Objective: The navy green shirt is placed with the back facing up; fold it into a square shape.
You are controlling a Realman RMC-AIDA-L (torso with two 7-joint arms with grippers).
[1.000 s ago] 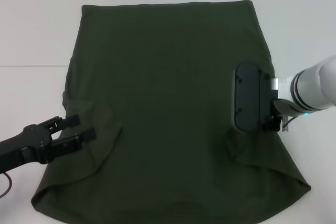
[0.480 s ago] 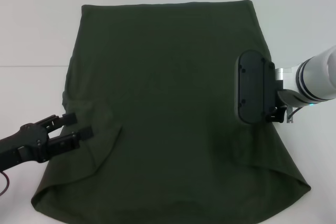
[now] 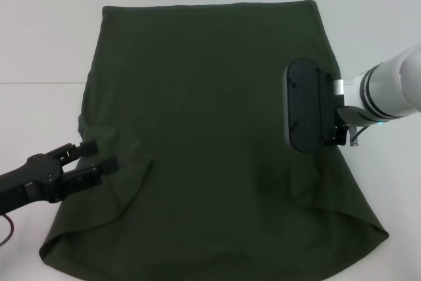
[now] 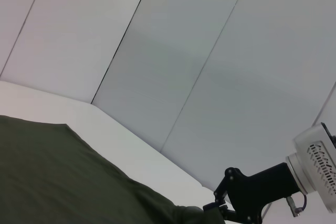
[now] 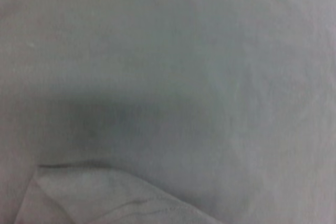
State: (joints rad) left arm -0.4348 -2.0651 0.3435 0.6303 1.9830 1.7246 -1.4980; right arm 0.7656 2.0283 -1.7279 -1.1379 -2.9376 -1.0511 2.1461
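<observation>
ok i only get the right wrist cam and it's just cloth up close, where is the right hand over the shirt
observer: in the head view the right hand is over the right edge of the navy green shirt, about halfway along that side.
operator: and the left one
observer: the left hand is at the shirt's left side, nearer the robot, fingers apart, by the tucked-in sleeve.
operator: is the shirt folded at all
observer: only the two sleeves are folded inward; the body lies spread flat on the white table.
</observation>
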